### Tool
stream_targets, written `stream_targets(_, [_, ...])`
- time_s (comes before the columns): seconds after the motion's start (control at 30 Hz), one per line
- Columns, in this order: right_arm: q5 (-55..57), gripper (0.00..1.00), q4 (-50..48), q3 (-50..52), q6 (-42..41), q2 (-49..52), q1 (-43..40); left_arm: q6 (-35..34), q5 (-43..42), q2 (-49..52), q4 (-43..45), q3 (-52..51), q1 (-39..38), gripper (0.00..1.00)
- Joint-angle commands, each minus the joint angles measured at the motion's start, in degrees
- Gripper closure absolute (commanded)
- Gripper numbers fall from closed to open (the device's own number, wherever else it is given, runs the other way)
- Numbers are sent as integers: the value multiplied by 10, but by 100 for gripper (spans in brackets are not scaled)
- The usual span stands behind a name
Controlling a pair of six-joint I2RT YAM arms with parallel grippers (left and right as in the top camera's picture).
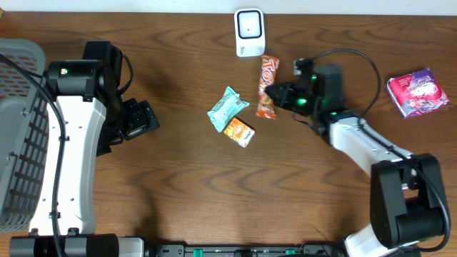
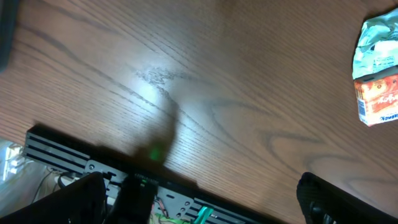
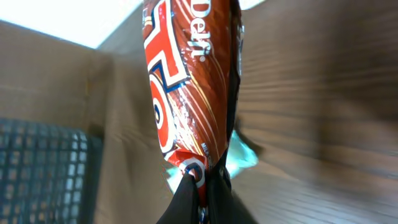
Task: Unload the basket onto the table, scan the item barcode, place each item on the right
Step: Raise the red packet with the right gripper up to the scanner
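Note:
A long red-brown snack packet (image 1: 266, 75) is held in the air, seen just below the white barcode scanner (image 1: 248, 32) at the table's back edge. My right gripper (image 1: 277, 93) is shut on the packet's side from the right. In the right wrist view the packet (image 3: 186, 81) stands up out of the closed black fingertips (image 3: 186, 199), pinched near its middle by my right gripper (image 3: 202, 186). My left gripper (image 1: 139, 118) hovers open over bare wood at the left, holding nothing; its dark fingers (image 2: 326, 199) stand far apart.
A teal packet (image 1: 228, 108) and a small orange carton (image 1: 239, 132) lie left of the held packet, also seen as the teal packet (image 2: 376, 46) and carton (image 2: 380, 99). A pink packet (image 1: 418, 92) lies far right. A grey basket (image 1: 18, 135) is at the left edge.

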State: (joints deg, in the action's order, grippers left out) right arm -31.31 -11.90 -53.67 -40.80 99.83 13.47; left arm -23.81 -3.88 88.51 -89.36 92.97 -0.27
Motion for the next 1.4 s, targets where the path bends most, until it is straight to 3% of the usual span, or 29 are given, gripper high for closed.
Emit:
stream_targets(0.0, [139, 99, -32, -15, -81, -10, 33, -3, 9, 2, -1, -1, 1, 2])
stream_targets(0.17, [213, 99, -38, -51, -85, -8, 51, -3, 9, 2, -1, -1, 1, 2])
stream_targets(0.37, [224, 99, -31, -177, -84, 37, 59, -3, 9, 2, -1, -1, 1, 2])
stream_targets(0.63, [213, 99, 88, -415, -85, 199, 71, -3, 9, 2, -1, -1, 1, 2])
stream_targets(0.83, [128, 99, 137, -559, -82, 328, 66, -3, 9, 2, -1, -1, 1, 2])
stream_targets(1.1, [132, 99, 188, -595, -36, 351, 54, -3, 9, 2, -1, -1, 1, 2])
stream_targets(1.37, [114, 99, 322, -620, 43, 332, -7, -3, 9, 2, -1, -1, 1, 2])
